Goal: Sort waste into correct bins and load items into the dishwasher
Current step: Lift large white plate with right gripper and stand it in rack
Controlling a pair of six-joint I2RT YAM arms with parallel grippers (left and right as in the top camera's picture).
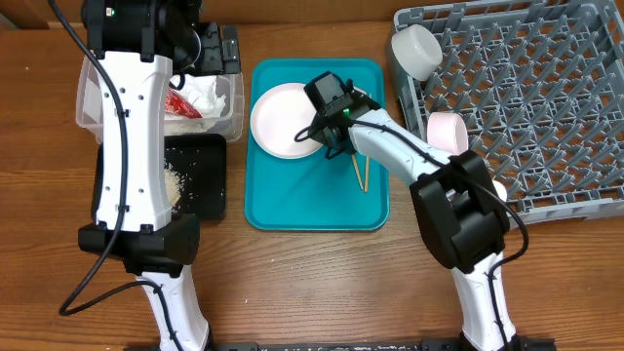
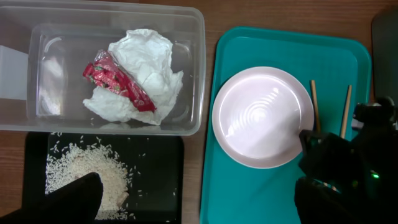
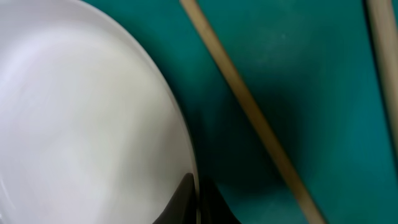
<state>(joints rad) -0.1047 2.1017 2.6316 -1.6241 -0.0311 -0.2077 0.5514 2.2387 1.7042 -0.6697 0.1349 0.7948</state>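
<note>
The large round plate [image 1: 283, 119] lies on the teal serving tray [image 1: 312, 210]. My right gripper [image 1: 327, 135] is at the plate's right rim. In the right wrist view its fingers [image 3: 198, 193] are shut on the rim of the plate [image 3: 81, 112]. Two chopsticks [image 1: 361, 175] lie on the tray just right of the plate, and both show in the right wrist view [image 3: 255, 118]. The red wrapper [image 2: 115, 81] and white napkin [image 2: 149, 56] lie in the clear tub [image 2: 199, 74]. Rice [image 2: 81, 168] lies in the black tray [image 2: 161, 168]. My left gripper [image 2: 196, 208] is open and empty above the clear tub.
The grey dish rack [image 1: 526, 107] stands at the right. It holds a white bowl [image 1: 416, 49] at its back left corner, a pinkish dish [image 1: 448, 132] on edge at its left side and a small white piece [image 1: 498, 188] by its front edge.
</note>
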